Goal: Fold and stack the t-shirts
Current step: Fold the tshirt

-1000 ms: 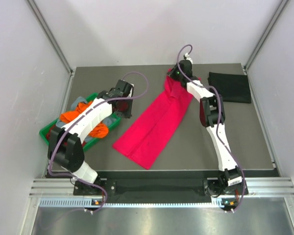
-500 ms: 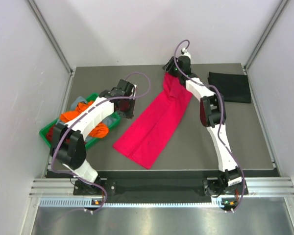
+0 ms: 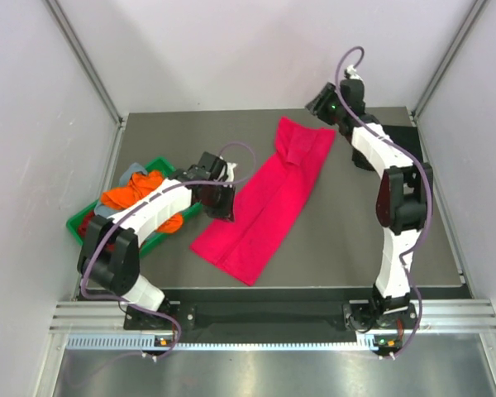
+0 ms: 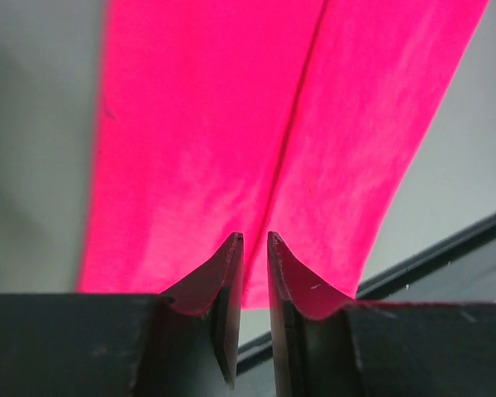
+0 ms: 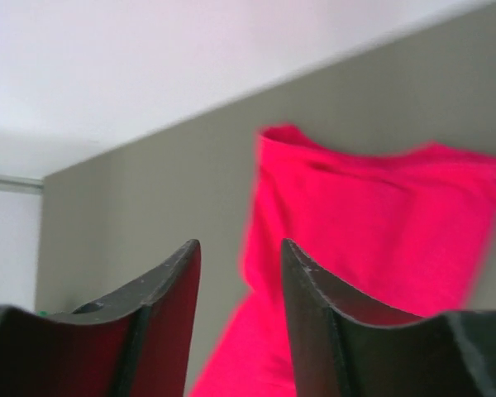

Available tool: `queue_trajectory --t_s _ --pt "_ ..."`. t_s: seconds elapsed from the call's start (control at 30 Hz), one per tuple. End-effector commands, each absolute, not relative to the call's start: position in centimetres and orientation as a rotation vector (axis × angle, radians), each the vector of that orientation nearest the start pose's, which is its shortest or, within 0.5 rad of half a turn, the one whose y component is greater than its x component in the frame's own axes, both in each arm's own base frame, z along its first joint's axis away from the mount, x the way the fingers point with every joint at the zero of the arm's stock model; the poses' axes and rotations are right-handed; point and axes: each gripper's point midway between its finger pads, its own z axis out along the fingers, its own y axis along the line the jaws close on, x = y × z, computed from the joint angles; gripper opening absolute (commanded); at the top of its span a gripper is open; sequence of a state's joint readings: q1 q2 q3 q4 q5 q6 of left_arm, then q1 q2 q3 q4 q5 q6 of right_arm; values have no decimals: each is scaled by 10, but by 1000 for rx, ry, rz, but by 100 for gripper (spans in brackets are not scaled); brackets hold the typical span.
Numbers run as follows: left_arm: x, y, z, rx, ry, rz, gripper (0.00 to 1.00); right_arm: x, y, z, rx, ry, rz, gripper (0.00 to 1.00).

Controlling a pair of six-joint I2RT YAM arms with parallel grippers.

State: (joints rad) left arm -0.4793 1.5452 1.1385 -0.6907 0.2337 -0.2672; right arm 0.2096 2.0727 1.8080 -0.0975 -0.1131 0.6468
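Note:
The bright pink-red t-shirt lies on the table as a long folded strip, running diagonally from back centre to front. My left gripper hovers over its left edge, jaws almost together and empty; in the left wrist view the gripper points at the shirt. My right gripper is open and empty, raised beyond the shirt's far end; the right wrist view shows the gripper above the shirt. The black t-shirt lies at the back right, partly hidden by my right arm.
A green tray at the left holds an orange shirt and a grey-blue one, bunched up. Grey walls close in the table on three sides. A dark ledge runs along the front edge.
My right gripper has let go of the pink-red shirt's far end and swung up and right. The far end now lies flat. My left gripper has moved forward and right, to the shirt's edge.

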Motion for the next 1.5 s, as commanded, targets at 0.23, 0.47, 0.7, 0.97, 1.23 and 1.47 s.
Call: queue_trajectory --t_s 0.23,0.47,0.7,0.97,1.23,1.47 --pt "234 -235 60 420 2790 -612 22 586 93 113 459 2164 635 43" --pt "222 -234 37 403 2854 -582 22 597 80 71 471 2219 653 46" --pt "218 -239 30 413 2878 -582 21 599 72 69 471 2237 595 46" --pt "224 -243 42 436 2838 -589 22 571 24 97 487 2265 398 41" --pt "223 -247 42 442 2826 -621 21 541 -1 107 420 2316 204 41" --pt "223 -248 46 440 2815 -625 21 528 -13 109 425 2329 105 32"
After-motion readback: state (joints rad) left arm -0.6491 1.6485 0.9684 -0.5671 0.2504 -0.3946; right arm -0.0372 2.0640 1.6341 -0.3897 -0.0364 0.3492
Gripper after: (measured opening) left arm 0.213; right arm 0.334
